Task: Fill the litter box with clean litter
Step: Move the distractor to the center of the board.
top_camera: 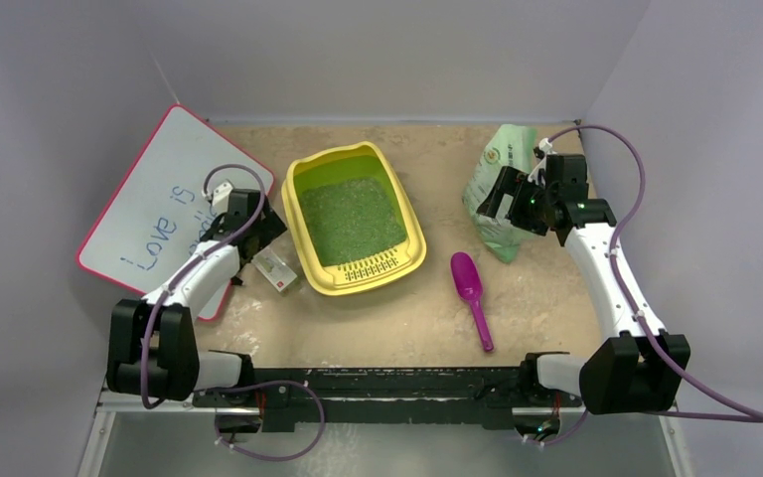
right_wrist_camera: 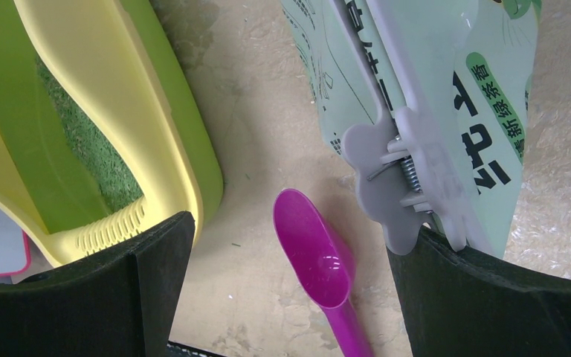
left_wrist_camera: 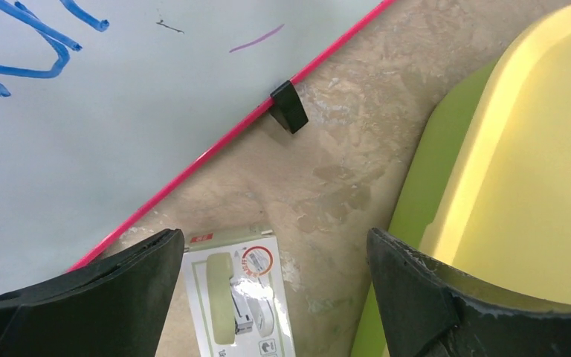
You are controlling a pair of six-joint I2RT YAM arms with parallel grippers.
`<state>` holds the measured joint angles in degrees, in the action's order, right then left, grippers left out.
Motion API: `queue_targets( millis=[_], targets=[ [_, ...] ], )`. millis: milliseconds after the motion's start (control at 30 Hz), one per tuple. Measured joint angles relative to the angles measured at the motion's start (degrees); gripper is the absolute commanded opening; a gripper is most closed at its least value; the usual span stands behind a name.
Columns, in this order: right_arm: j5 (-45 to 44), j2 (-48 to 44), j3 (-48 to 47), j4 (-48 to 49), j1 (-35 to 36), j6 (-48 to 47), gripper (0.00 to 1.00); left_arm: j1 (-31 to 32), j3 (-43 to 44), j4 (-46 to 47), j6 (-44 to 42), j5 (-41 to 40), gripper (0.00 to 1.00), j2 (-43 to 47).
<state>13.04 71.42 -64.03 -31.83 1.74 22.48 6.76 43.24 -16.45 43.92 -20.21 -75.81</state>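
The litter box sat near the middle of the table, its grate strip toward me. The clean litter covered its floor in a fairly even green layer, so I judged the fill largely done and the step in hand a top-up or tidy finish.

Just right of the box the purple scoop lay flat with its bowl bare and its handle pointing at the arm bases. Beyond it the pale green bag was pinched by a clip.

My right gripper hung with its jaws fully spread and nothing between them, above the gap between scoop and bag. One finger was just beside the clip, and I could not tell whether they touched.

My left gripper was also wide apart and empty. It hovered over a small carton between the box's rim and the whiteboard.

To do this well I reckoned on the following:
- Move the right arm clear of the clip before closing.
- Take the scoop by its handle rather than the bowl, and carry it level over the rim.
- Keep the left arm ready to steady the light tray without pushing it.

The bag looked floppy, so I expected spills if it was snagged.
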Motion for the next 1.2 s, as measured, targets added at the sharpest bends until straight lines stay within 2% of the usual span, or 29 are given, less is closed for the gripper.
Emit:
queue_targets(
  millis=[367, 633, 733, 1033, 1133, 1200],
  targets=[
    [0.00, -0.20, 0.00, 0.00, 0.00, 0.00, 0.99, 0.24, 0.66, -9.03, 0.46, -0.15, 0.90, -0.28],
    [0.00, -0.83, 0.26, 0.04, 0.00, -0.02, 0.99, 7.52, 1.99, -15.02, 1.55, -6.58, 0.90, -5.79],
    [0.00, -0.98, 0.39, 0.02, 0.00, -0.02, 0.99, 8.48, 2.12, -17.35, 2.27, -8.87, 0.89, -6.54],
    [0.00, -1.01, 0.42, 0.00, 0.00, -0.02, 0.99, 8.52, 2.64, -28.37, 5.25, -16.72, 0.87, -0.07],
    [0.00, -1.01, 0.42, 0.00, 0.00, -0.02, 0.99, 8.52, 3.52, -30.23, 6.27, -17.35, 0.75, -0.61],
    [-0.09, -1.07, 0.42, 0.00, 0.00, -0.02, 0.99, 8.52, 3.82, -31.17, 6.67, -17.79, 0.75, -1.66]
  ],
)
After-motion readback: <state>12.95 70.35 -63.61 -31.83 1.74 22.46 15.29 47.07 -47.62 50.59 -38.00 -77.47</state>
